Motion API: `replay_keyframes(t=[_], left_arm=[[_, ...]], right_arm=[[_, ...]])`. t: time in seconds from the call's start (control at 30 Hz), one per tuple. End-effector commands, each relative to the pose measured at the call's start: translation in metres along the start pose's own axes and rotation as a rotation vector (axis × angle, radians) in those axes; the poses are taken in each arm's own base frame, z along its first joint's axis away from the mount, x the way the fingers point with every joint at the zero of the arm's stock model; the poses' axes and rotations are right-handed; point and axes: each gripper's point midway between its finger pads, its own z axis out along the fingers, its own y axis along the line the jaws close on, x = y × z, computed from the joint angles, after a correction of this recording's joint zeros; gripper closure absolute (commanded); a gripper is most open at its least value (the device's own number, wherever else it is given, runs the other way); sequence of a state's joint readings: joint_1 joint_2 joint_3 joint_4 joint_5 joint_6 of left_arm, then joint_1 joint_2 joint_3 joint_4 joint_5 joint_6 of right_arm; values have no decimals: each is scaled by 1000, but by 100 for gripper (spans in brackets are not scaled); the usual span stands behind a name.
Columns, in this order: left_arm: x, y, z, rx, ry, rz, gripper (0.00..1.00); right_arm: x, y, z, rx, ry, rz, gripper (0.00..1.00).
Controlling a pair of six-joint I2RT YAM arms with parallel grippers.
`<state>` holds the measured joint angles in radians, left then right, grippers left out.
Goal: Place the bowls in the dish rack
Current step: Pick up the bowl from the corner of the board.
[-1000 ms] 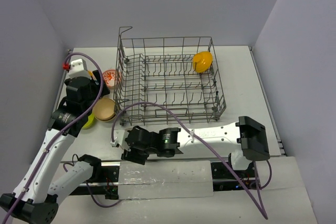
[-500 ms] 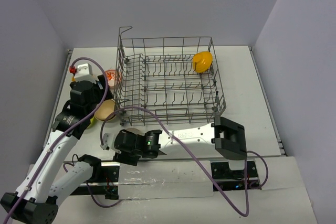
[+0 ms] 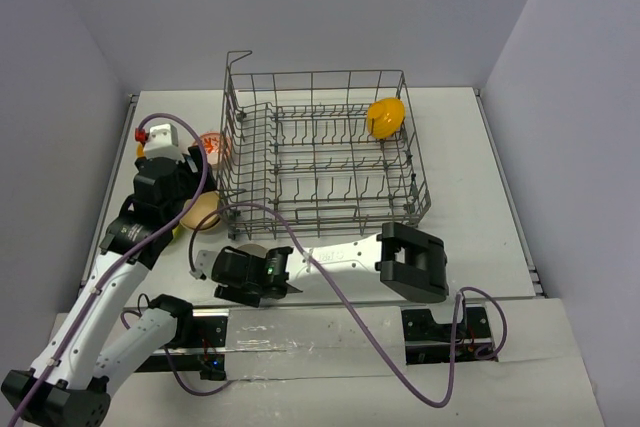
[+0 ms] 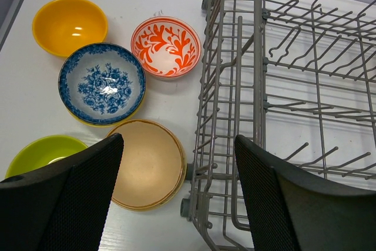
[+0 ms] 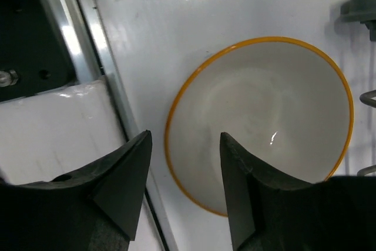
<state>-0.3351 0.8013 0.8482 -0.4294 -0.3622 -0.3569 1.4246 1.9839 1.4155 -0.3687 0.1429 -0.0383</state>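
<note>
My left pincer [image 4: 178, 145] hangs open above the tan bowl [image 4: 147, 166], just left of the dish rack [image 4: 262, 86]; my right pincer [image 5: 185, 139], jaws apart, straddles the white bowl [image 5: 264, 116] rim near the rack's near left corner

This looks like a robotics lab test cell rather than a kitchen. Plain lavender panels [image 3: 330, 7] box in a white desk [image 3: 470, 147] at nine, twelve and three o'clock. A left arm [image 3: 100, 287] and a right arm [image 3: 340, 257] are bolted to a mounting rail [image 3: 320, 332] at six o'clock, and purple cables [image 3: 204, 169] hang loose. A dish rack [image 3: 320, 152] and bowls [image 4: 101, 83] sit out like props.
</note>
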Motion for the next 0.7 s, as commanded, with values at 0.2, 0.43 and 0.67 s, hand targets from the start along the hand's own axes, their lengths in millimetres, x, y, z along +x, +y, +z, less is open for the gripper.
replay_keyframes(t=[0.2, 0.43, 0.67], left_arm=[[-7, -4, 0, 30, -32, 1, 19], [-9, -6, 1, 33, -33, 2, 19], [-9, -7, 0, 44, -35, 8, 19]], right_arm=[[-8, -24, 1, 34, -33, 73, 63], [-9, -19, -4, 2, -42, 78, 83], [-10, -2, -21, -90, -62, 112, 100]])
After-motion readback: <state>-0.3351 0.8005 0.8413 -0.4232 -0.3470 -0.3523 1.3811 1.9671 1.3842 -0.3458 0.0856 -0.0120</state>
